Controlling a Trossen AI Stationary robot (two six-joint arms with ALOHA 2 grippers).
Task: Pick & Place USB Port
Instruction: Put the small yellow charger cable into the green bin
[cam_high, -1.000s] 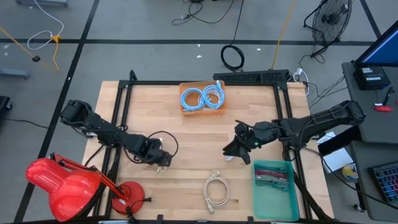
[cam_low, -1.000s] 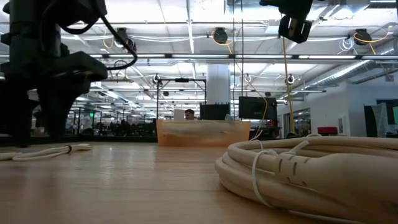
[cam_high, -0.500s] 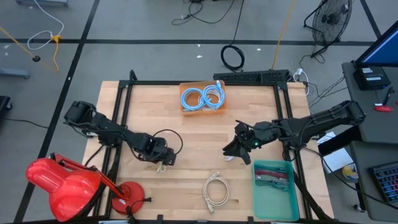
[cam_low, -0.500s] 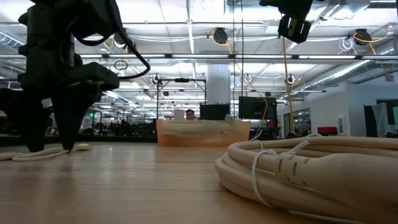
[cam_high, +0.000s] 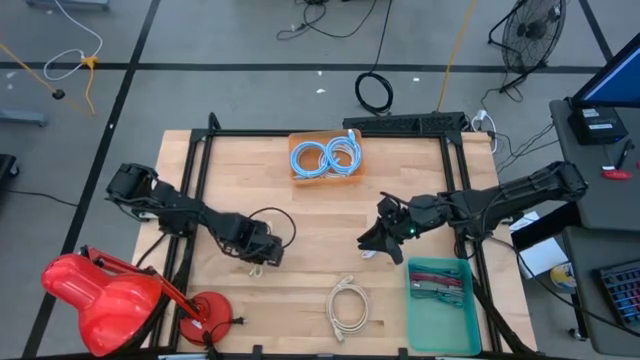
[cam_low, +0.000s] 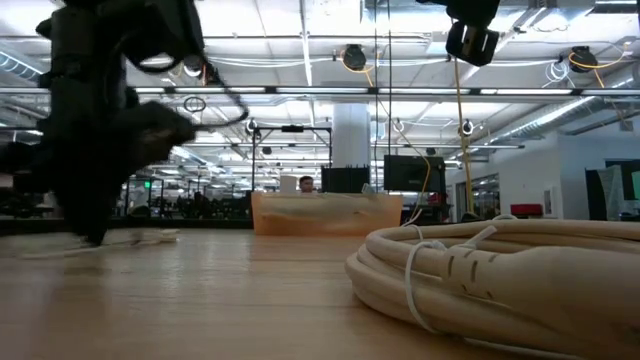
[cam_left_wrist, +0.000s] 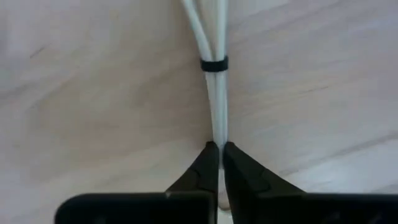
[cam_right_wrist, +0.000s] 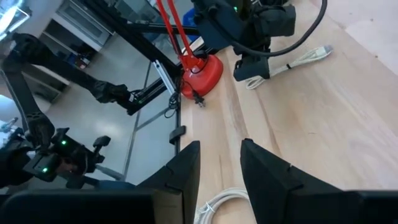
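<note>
A thin white cable, folded into strands and bound by a black tie, lies on the wooden table at the near left. My left gripper stands over it and is shut on it. The same cable shows in the right wrist view and in the low view. My right gripper hangs above the table right of centre, high in the low view. Its fingers stand apart with nothing between them. My left gripper pinches the cable's strands between its two fingertips, a short way from the black tie. The fingers come from above, pointing down, one on each side of the cable. The cable lies flat on the table.
A thicker cream cable coil lies near the front edge, large in the low view. An orange tray with blue cable coils stands at the far middle. A green bin sits at the near right, a red lamp at the near left.
My left gripper has gone a little toward the table's right edge and down onto the white cable, then shut on it. My right gripper has kept still.
</note>
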